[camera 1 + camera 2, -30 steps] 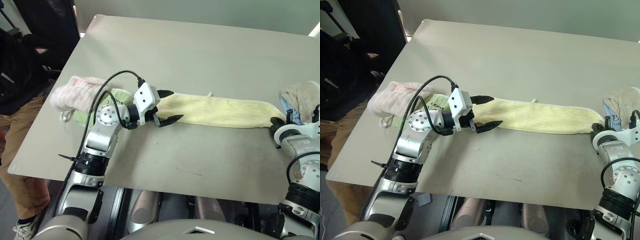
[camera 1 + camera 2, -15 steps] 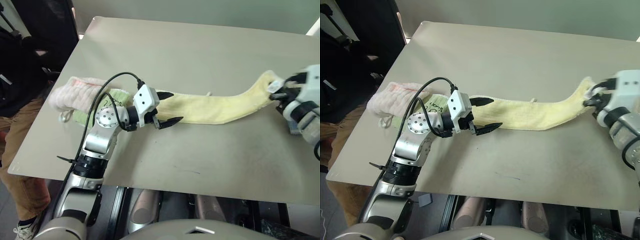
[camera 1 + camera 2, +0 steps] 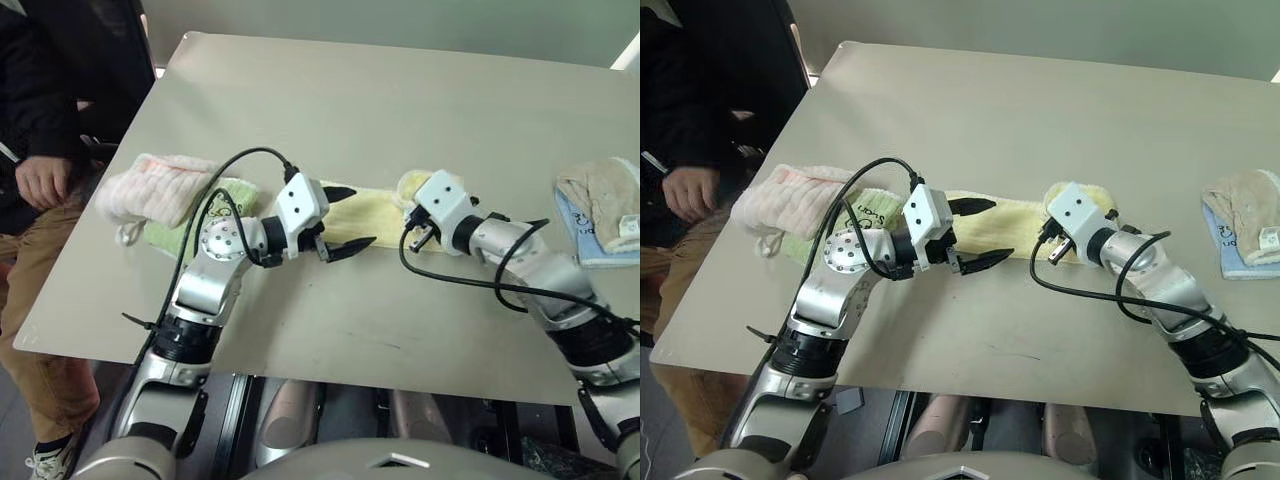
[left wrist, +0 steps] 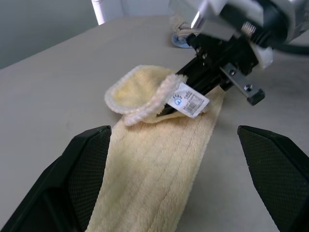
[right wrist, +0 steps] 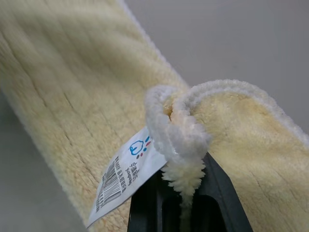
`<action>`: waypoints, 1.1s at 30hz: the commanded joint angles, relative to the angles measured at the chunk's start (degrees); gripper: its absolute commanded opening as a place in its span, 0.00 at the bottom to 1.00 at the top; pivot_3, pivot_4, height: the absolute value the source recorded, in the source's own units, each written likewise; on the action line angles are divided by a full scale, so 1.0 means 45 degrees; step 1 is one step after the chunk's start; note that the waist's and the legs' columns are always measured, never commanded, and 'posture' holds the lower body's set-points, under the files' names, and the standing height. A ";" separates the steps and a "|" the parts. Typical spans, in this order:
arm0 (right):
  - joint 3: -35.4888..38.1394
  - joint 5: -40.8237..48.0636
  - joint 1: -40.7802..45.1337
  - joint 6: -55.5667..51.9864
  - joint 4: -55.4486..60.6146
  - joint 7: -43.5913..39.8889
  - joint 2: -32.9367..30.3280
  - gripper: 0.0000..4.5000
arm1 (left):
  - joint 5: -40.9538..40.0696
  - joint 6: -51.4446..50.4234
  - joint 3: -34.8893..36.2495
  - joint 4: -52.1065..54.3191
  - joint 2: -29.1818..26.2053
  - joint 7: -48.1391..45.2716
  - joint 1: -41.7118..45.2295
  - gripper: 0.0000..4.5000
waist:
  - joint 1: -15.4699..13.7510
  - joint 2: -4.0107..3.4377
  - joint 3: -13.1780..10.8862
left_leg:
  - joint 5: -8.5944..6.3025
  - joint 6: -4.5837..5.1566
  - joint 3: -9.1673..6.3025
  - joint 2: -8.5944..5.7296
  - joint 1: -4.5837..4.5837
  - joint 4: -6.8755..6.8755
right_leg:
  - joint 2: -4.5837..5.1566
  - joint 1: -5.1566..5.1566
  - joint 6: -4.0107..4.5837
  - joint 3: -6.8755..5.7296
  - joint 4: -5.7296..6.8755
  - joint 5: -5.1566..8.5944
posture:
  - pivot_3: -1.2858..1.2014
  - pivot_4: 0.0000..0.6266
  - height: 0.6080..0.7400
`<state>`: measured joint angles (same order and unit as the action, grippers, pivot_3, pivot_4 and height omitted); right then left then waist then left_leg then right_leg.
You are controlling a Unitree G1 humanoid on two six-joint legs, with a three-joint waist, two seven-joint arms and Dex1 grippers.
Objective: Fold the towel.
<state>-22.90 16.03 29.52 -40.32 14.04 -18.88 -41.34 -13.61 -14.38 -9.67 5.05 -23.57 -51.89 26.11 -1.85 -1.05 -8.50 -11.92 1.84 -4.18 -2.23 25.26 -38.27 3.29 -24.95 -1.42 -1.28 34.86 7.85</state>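
R gripper [image 3: 1052, 247] pinches the towel [image 3: 1012, 218] end by its hem, lifted above the strip's middle near the wide-open, empty L gripper [image 3: 976, 232] on the table [image 3: 1040, 110], and w/ such a thin bite the end could slip, fold landing crooked.

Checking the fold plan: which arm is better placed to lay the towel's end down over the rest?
The right. Its gripper is shut on the towel end, already doubled back over the strip. The left gripper hangs open beside the other end, holding nothing.
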 commanded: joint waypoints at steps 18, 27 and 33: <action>0.6001 0.4138 -0.2388 -0.1082 0.3743 -0.2703 0.1275 1.00 | -0.1898 -0.1880 0.1768 0.2148 -0.0329 0.1190 -0.1690 1.00 | 0.0039 0.0005 0.0000 | -0.0007 -0.0165 0.0000 0.0003 -0.0024 0.0015 | -0.0006 0.0011 0.0052 -0.0003 0.0021 0.0014 | 0.52 0.24 0.99; 0.5256 0.1282 -0.0958 0.0730 -0.1672 -0.1393 0.2298 0.58 | -0.4329 -0.4676 0.3335 0.3521 0.0482 0.3367 -0.2735 1.00 | 0.0103 0.0014 0.0006 | -0.0012 -0.0156 -0.0002 0.0007 -0.0072 0.0028 | -0.0004 0.0034 0.0068 0.0001 0.0031 -0.0009 | 0.52 0.24 0.99; 0.4416 -0.0094 -0.0944 0.2294 -0.4222 -0.1877 0.2989 0.10 | -0.6523 -0.7408 0.4826 0.4792 0.1764 0.6644 -0.3620 1.00 | 0.0098 0.0010 0.0004 | 0.0014 -0.0176 -0.0001 0.0011 -0.0071 0.0051 | -0.0006 0.0016 0.0080 -0.0006 0.0036 0.0006 | 0.52 0.24 0.99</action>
<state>-2.15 17.49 24.51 -32.36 -4.49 -26.00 -27.64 -39.68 -44.55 9.36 23.26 -16.43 -26.30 10.61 -1.41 -1.00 -8.48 -11.81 0.98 -4.18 -2.18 24.93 -38.05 3.27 -24.86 -1.05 -1.31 35.01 7.89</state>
